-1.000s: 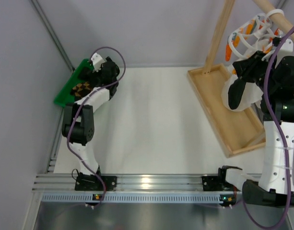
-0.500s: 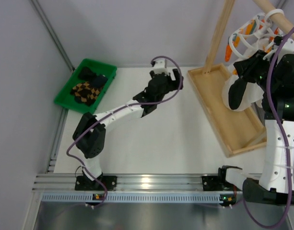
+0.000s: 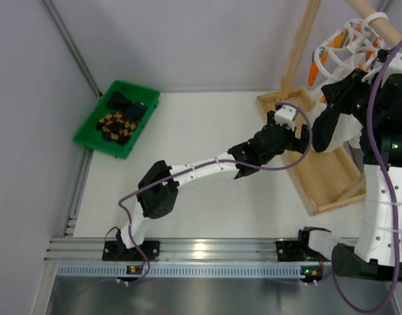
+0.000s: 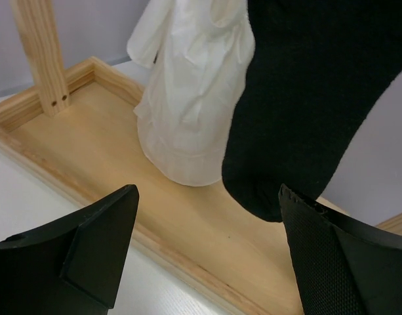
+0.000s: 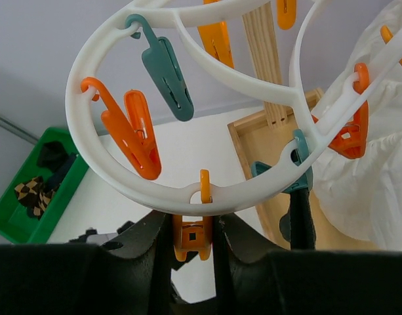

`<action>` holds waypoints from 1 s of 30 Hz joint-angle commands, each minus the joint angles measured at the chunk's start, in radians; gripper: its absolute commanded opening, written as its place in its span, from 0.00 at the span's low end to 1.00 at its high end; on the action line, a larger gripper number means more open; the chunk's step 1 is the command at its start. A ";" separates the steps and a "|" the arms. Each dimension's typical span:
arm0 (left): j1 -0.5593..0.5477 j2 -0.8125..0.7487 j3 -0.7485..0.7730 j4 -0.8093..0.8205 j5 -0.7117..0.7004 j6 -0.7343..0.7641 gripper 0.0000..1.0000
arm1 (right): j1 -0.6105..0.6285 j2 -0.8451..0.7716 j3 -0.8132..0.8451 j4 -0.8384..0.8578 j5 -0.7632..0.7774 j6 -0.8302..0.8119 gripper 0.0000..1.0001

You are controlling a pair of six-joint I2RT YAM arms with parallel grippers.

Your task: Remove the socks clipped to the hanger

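Observation:
The white ring hanger (image 5: 122, 177) hangs from the wooden rack, also seen in the top view (image 3: 348, 42). My right gripper (image 5: 193, 230) is shut on an orange clip (image 5: 193, 241) under the ring. Beside it a teal clip (image 5: 299, 164) holds a dark sock (image 5: 299, 220). My left gripper (image 4: 207, 193) is open and empty, just below and in front of that hanging black sock (image 4: 305, 98), without touching it. In the top view the left gripper (image 3: 304, 136) reaches over the rack base. Other socks (image 3: 119, 121), plain and argyle, lie in the green tray (image 3: 89, 134).
A large white cloth (image 4: 194, 85) hangs next to the black sock. The wooden rack's tray base (image 3: 319, 177) and upright post (image 3: 299, 52) stand at the right. Purple cables loop off both arms. Grey walls close in the left and back.
My left arm has swung from the green tray across the table to the rack on the right, gripper open and empty. The right arm has stayed at the hanger.

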 commanded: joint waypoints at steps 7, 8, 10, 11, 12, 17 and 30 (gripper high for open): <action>-0.065 0.165 0.211 0.023 -0.053 0.061 0.91 | 0.012 -0.003 0.033 0.008 0.025 0.031 0.00; -0.066 0.180 0.223 0.023 -0.046 0.053 0.91 | 0.012 -0.003 0.031 0.008 0.025 0.031 0.00; -0.071 0.193 0.234 0.025 -0.015 0.027 0.91 | 0.012 -0.003 0.034 0.001 0.031 0.025 0.00; -0.075 0.202 0.241 0.028 -0.007 0.019 0.91 | 0.012 -0.003 0.039 -0.006 0.038 0.022 0.00; -0.079 0.210 0.251 0.034 -0.009 0.019 0.91 | 0.012 -0.004 0.042 -0.006 0.039 0.019 0.00; -0.114 0.382 0.440 0.043 -0.115 0.087 0.96 | 0.012 -0.006 0.051 -0.007 0.047 0.021 0.00; -0.112 0.550 0.576 0.257 -0.196 0.283 0.78 | 0.013 -0.010 0.057 -0.029 0.056 0.002 0.00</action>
